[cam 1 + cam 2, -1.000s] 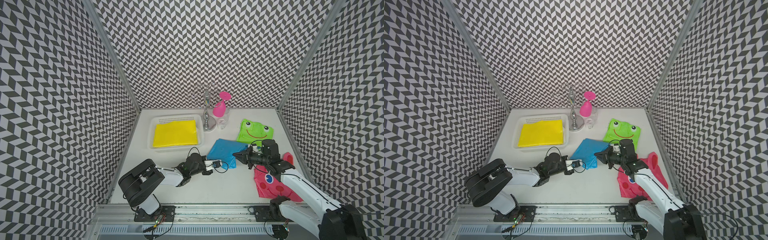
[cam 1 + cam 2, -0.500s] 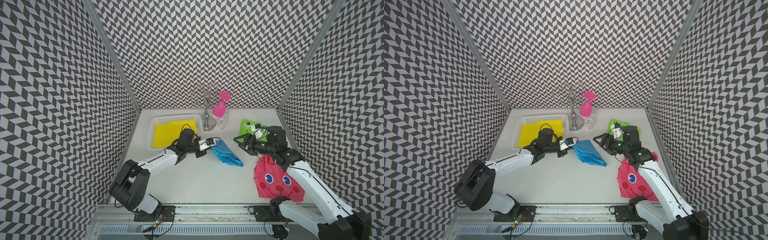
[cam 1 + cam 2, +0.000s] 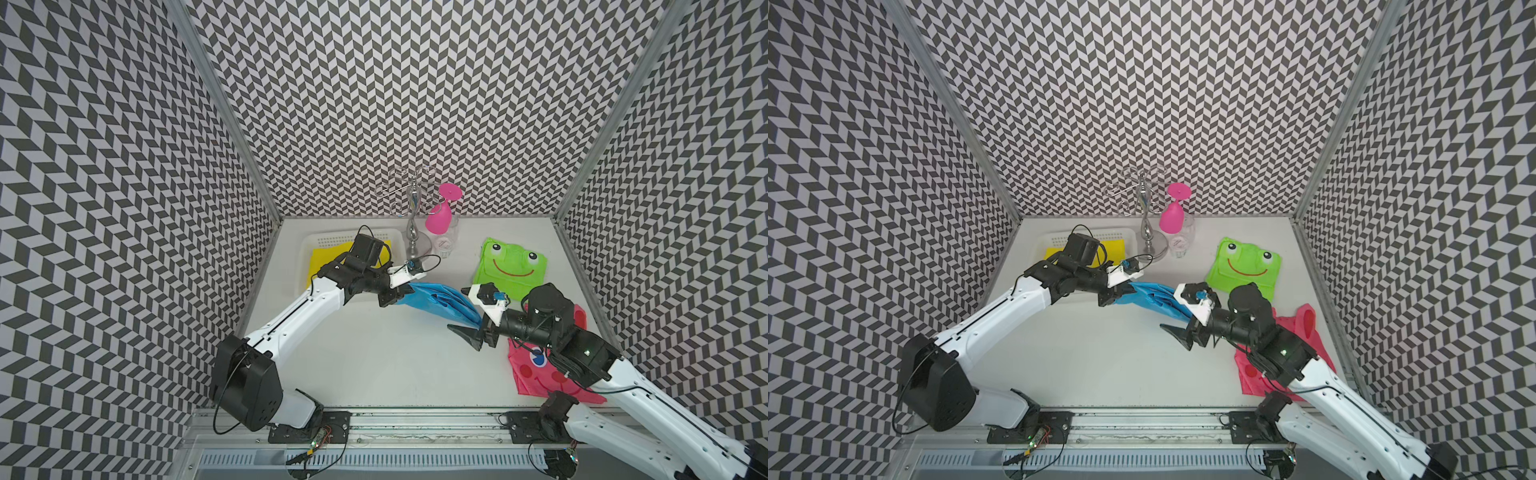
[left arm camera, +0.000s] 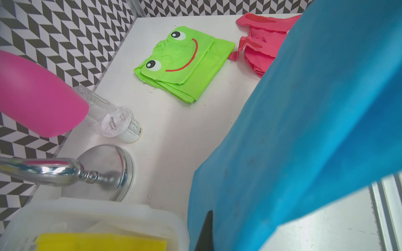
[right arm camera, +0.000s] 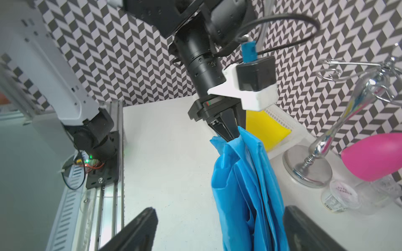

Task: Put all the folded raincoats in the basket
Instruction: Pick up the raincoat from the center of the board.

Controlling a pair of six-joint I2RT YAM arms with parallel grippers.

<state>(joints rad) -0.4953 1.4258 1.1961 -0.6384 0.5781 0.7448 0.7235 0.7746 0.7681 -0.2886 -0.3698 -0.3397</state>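
Folds of a blue raincoat hang above the counter, and we see the left jaws clamped shut on its upper corner, clearest in the right wrist view. From there the cloth slopes down toward the right arm. The right jaws stand wide apart, one on each side of the raincoat's lower end, and we see neither pressing on the cloth. We cannot tell whether that lower end touches the counter.

The white basket sits at the back left of the counter, partly behind the left arm, with a folded yellow raincoat lying flat inside it. The blue raincoat is outside the basket, just beside its right end.

A green frog raincoat and a pink raincoat lie on the counter at the right, the pink one partly under the right arm. A chrome stand and a pink glass stand just beside the basket.
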